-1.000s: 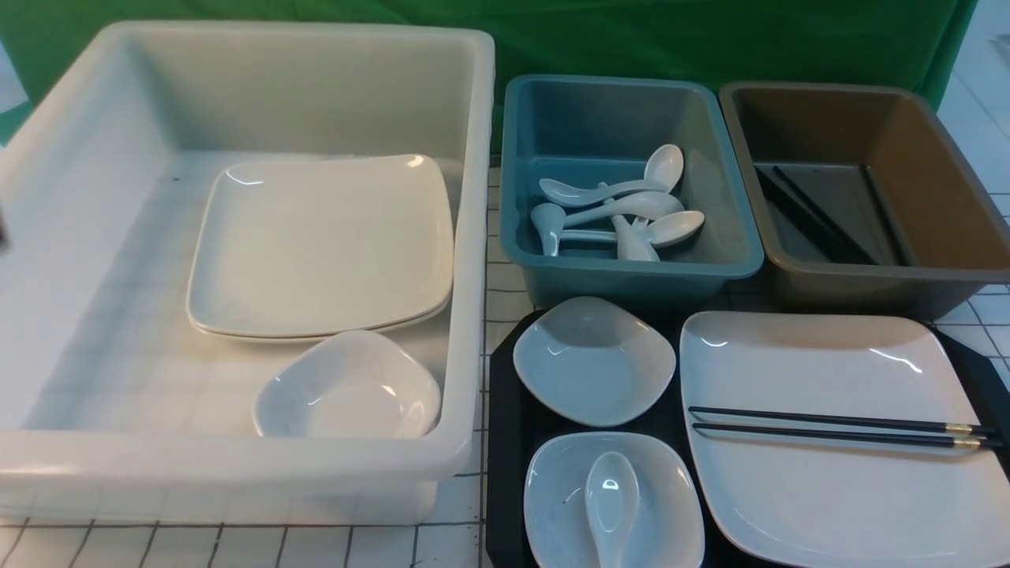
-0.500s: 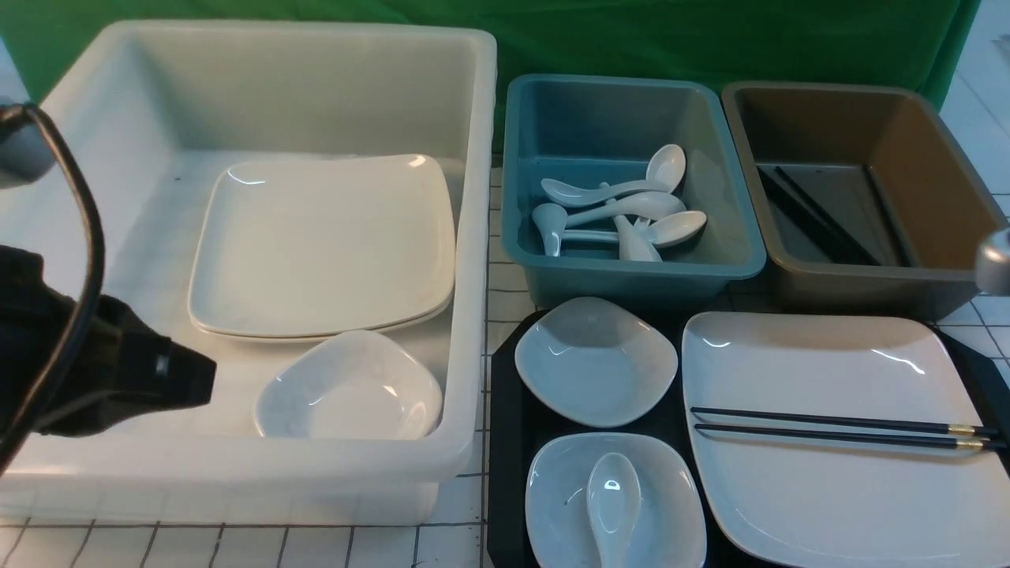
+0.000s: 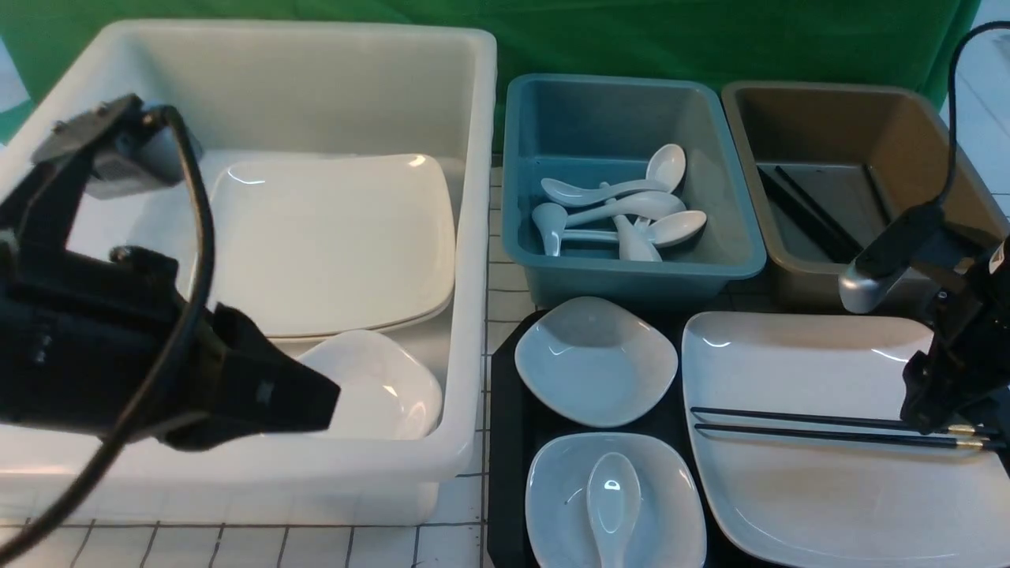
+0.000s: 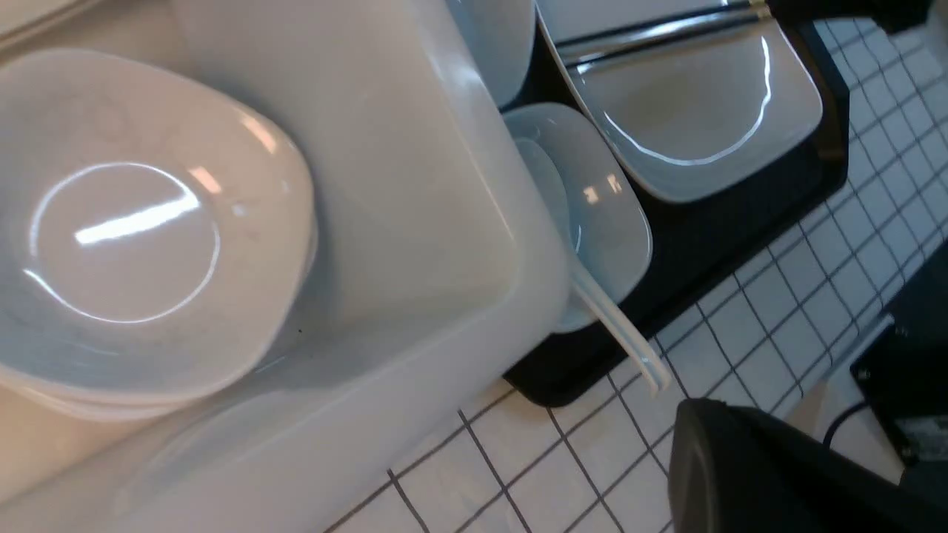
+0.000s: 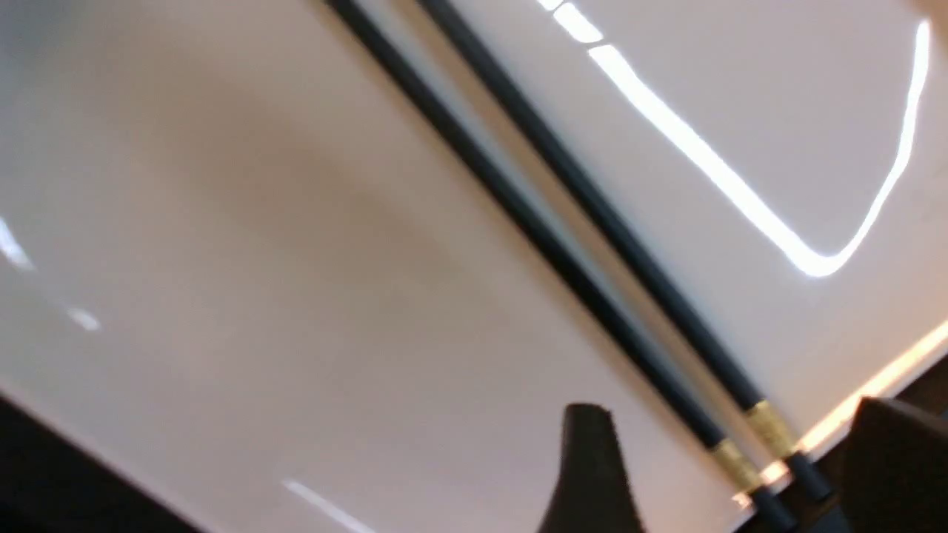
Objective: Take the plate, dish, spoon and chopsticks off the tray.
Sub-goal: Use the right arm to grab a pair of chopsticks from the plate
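Two chopsticks overhang the plate rim.

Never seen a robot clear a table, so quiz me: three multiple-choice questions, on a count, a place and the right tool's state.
1. How many small dishes sit on the tray? A one; B two; C four.
2. Where do the gold-banded chopsticks lie? A in a small dish; B on the bare tray; C across the plate.
3. The right tool is: A open, straddling the chopsticks; B shut on a dish; C shut on the plate's rim.
Answers: B, two dishes, the near one holding the spoon; C, both sticks rest on the plate; A, the right wrist view shows its fingers apart with the sticks between.
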